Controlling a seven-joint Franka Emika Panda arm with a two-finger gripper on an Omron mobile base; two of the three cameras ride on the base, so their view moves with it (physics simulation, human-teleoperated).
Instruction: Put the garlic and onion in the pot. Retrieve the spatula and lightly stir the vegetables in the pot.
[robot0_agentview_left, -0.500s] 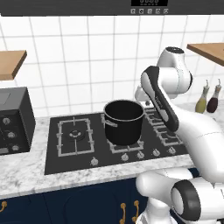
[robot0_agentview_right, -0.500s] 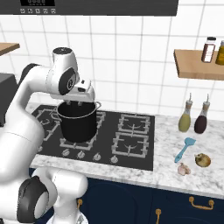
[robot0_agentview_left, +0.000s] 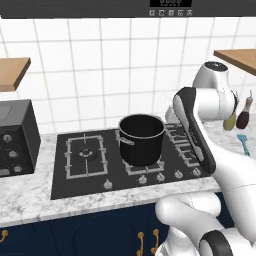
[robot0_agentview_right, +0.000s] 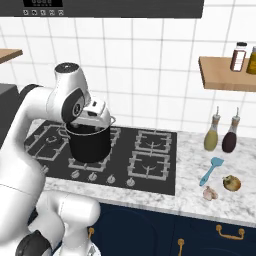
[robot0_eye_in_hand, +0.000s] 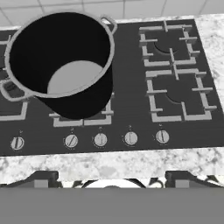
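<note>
The pot (robot0_eye_in_hand: 61, 65) stands on a front burner of the hob (robot0_eye_in_hand: 175, 87), below me and a little off to one side, so I look straight down its open mouth. Its pale floor is bare: nothing has gone in yet, which I take to mean the task is at its start.

My gripper (robot0_agentview_right: 96, 112) hangs just above the pot's rim in the right base view. The fingers are hard to make out at this size, but they stand spread wide with nothing between them, free for a first pick.

The goods lie well away from me, past the far end of the hob on the marble counter (robot0_agentview_right: 200, 195). There a tan-yellow onion (robot0_agentview_right: 231, 183) sits beside a smaller pale lump, probably the garlic (robot0_agentview_right: 209, 193), though it is too small to be sure. The blue spatula (robot0_agentview_right: 211, 169) lies just beside them, handy for stirring later. Two bottles (robot0_agentview_right: 221, 134) stand behind, near the wall, which I should steer clear of when I reach over.
</note>
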